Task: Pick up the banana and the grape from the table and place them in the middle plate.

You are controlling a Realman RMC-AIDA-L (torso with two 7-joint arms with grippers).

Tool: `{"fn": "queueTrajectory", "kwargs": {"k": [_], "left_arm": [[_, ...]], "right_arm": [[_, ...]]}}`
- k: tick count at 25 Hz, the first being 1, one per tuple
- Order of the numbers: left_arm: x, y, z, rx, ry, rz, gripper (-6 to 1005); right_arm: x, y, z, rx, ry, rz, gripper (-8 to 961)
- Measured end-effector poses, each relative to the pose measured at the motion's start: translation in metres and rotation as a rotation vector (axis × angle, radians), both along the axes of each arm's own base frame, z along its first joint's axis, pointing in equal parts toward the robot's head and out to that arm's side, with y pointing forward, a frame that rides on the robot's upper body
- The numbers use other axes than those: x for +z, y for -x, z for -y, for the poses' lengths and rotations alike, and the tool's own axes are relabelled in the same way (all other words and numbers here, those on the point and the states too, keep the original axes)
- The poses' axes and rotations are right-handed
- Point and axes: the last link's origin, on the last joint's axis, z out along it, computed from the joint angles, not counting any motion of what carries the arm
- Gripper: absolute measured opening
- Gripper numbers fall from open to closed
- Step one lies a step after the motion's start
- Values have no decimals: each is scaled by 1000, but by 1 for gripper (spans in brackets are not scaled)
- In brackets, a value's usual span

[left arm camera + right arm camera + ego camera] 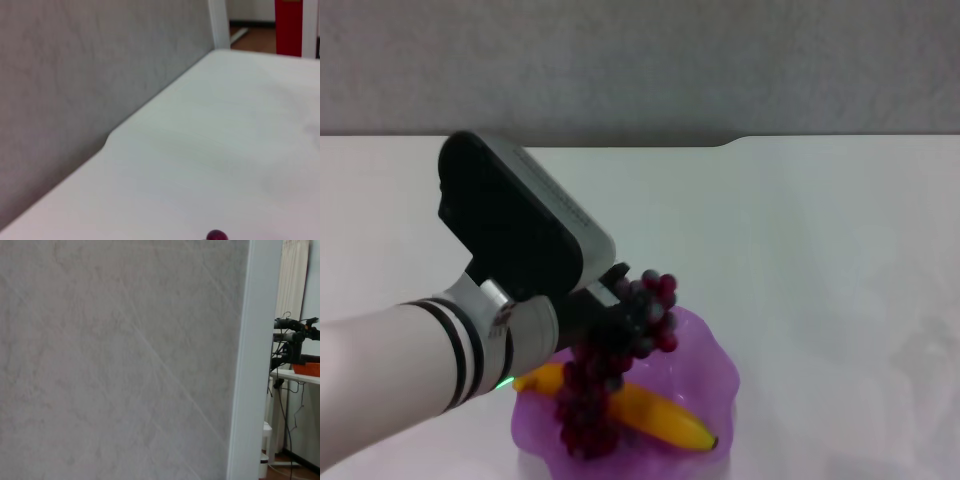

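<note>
The grape (588, 415), a long dark red-purple bunch, hangs from my left gripper (617, 303). Its upper end is at the fingers and its lower end reaches down into the middle plate (712, 362), a translucent purple plate with a wavy rim at the near edge of the head view. The gripper is shut on the bunch just above the plate's left side. The banana (665, 420) lies in the plate, partly behind the bunch. One grape berry (216, 235) shows at the edge of the left wrist view. The right gripper is out of view.
The white table (820, 230) stretches behind and to the right of the plate, with its notched far edge (106, 140) against a grey wall (640, 60). The right wrist view shows mostly the wall and a white post (250, 360).
</note>
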Motion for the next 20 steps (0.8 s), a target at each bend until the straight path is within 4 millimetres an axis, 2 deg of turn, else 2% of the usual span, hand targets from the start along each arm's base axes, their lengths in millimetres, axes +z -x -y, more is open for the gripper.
{"fn": "queueTrajectory", "kwargs": {"k": [11,16,20], "left_arm": [[-33,44,-16,121,81,-111,296],[-45,46,-16,124,125,-128,294],[-46,43,-16,108,128,-126,293]], "right_arm": [[1,0,0,3,-4,2,21],[1,1,-1,6,-4,3,21],[1,1,-1,6,-5,4,21]]}}
